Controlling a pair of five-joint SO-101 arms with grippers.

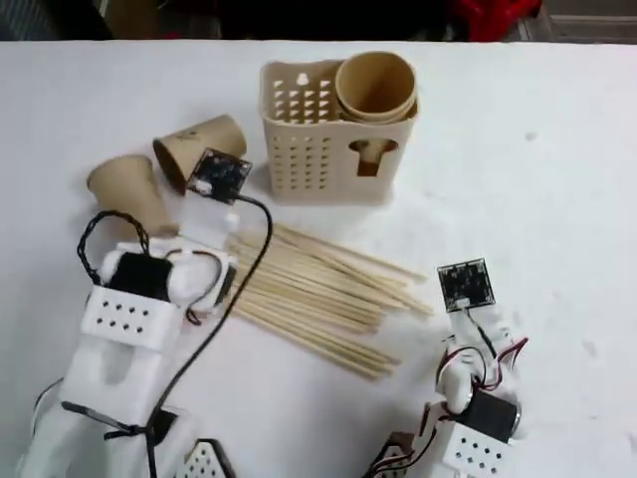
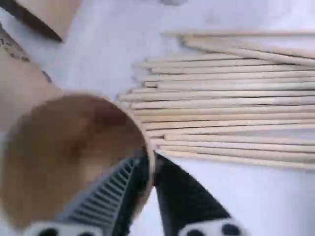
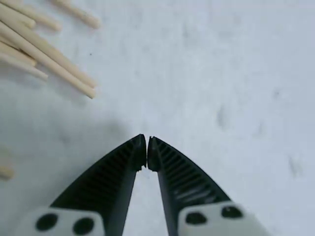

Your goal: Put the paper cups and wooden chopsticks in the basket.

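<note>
The left tool (image 2: 150, 160) pinched the rim of a paper cup (image 2: 64, 147). The right tool (image 3: 146, 152) was closed, empty, over the desk (image 3: 221, 73).

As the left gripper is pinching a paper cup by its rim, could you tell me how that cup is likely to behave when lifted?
The paper cup looks thin-walled, so it is probably light. With the left gripper pinching only its rim, the wall may dent or the cup may swing. Being tapered, it could roll if dropped.
</note>
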